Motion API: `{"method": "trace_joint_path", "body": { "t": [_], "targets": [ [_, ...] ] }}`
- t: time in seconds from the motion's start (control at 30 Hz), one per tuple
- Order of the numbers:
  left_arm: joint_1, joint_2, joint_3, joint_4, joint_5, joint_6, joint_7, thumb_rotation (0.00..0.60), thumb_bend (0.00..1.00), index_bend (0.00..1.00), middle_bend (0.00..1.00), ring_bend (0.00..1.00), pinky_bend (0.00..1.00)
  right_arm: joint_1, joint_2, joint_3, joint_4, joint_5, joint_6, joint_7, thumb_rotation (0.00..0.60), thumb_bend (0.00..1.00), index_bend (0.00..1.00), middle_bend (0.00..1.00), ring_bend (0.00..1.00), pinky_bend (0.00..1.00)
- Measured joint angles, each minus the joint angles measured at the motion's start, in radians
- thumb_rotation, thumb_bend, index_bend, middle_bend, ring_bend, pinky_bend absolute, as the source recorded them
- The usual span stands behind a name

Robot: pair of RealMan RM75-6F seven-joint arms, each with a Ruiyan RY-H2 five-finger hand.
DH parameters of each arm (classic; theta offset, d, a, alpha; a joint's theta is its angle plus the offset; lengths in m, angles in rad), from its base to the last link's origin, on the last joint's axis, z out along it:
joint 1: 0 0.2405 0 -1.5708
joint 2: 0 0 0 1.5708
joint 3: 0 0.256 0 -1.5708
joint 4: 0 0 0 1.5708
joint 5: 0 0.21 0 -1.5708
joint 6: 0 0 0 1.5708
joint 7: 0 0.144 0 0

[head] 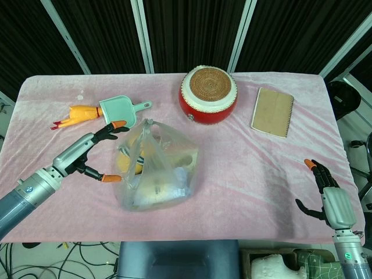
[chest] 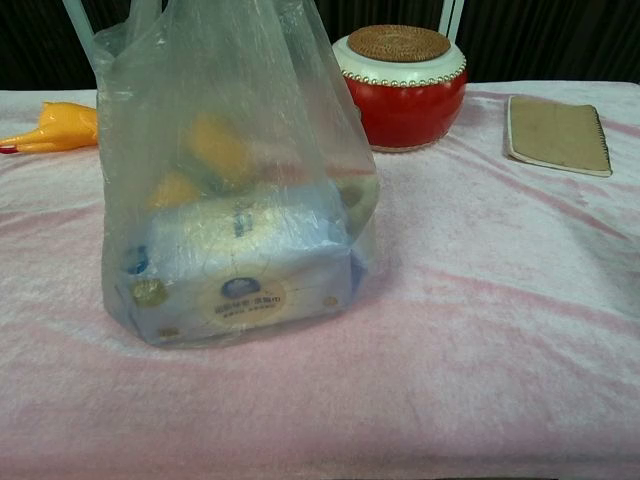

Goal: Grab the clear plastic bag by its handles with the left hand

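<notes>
Head view: bag (head: 160,168) beside left hand (head: 96,152).

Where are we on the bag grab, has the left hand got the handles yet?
Not yet. Done: the left hand has reached the clear plastic bag and sits at its left side, fingers spread. In hand: nothing; the hand looks level with the bag's body, while the handles stand upright above, ungripped. Left: bring the fingers to the handles and close on them. The right hand rests open near the table's right edge, uninvolved.
</notes>
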State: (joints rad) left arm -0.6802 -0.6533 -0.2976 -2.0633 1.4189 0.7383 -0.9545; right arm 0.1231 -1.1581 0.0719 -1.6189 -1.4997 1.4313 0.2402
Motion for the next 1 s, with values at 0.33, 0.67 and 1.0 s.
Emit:
{"method": "trace_joint_path", "body": {
  "t": [0.33,0.67,1.0],
  "targets": [
    [-0.015,-0.003,-0.002,-0.009,-0.016,-0.012,0.008,0.6,0.04,0.03,0.11,0.06,0.15,0.0,0.001,0.0,-0.002,-0.001,0.0,0.002,0.6,0.22,0.0,0.0,0.0,0.17],
    [-0.034,-0.017,-0.007,-0.006,-0.042,-0.031,0.019,0.6,0.04,0.03,0.11,0.06,0.15,0.0,0.002,0.001,-0.002,0.0,0.0,0.003,0.6,0.22,0.0,0.0,0.0,0.17],
    [-0.06,-0.046,-0.011,0.0,-0.083,-0.059,0.05,0.6,0.04,0.05,0.12,0.07,0.16,0.0,0.003,0.001,-0.001,0.002,-0.002,0.007,0.6,0.22,0.0,0.0,0.0,0.17]
  ]
}}
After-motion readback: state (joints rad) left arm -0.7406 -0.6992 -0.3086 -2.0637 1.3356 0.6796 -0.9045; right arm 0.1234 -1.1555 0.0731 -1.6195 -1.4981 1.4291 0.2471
